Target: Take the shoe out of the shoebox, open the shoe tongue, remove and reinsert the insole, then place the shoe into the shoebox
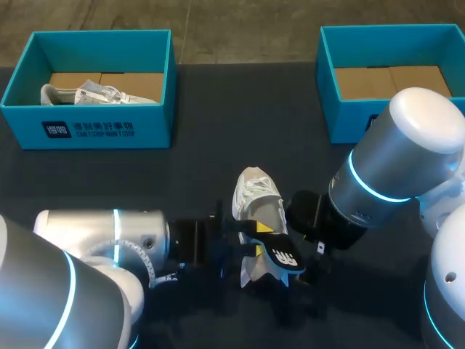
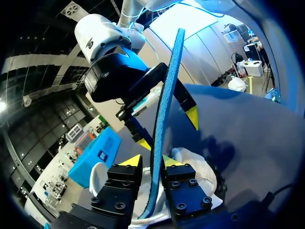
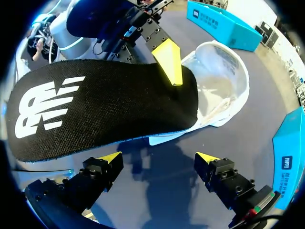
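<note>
Black insole (image 3: 105, 109): out of white shoe (image 1: 254, 193), which lies mid-table, near side. Left gripper (image 2: 151, 161) clamped on insole edge; right gripper (image 3: 158, 156) spread wide, empty. Step: reinsertion, probably. Next: feed insole toe-first into shoe opening.

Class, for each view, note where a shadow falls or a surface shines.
Head view: the right arm shines on its pale shell; dark shadow lies under the insole. Right wrist view: the insole's shadow falls on the table between the right gripper's fingers. Left wrist view: shadow on the table beside the shoe.
</note>
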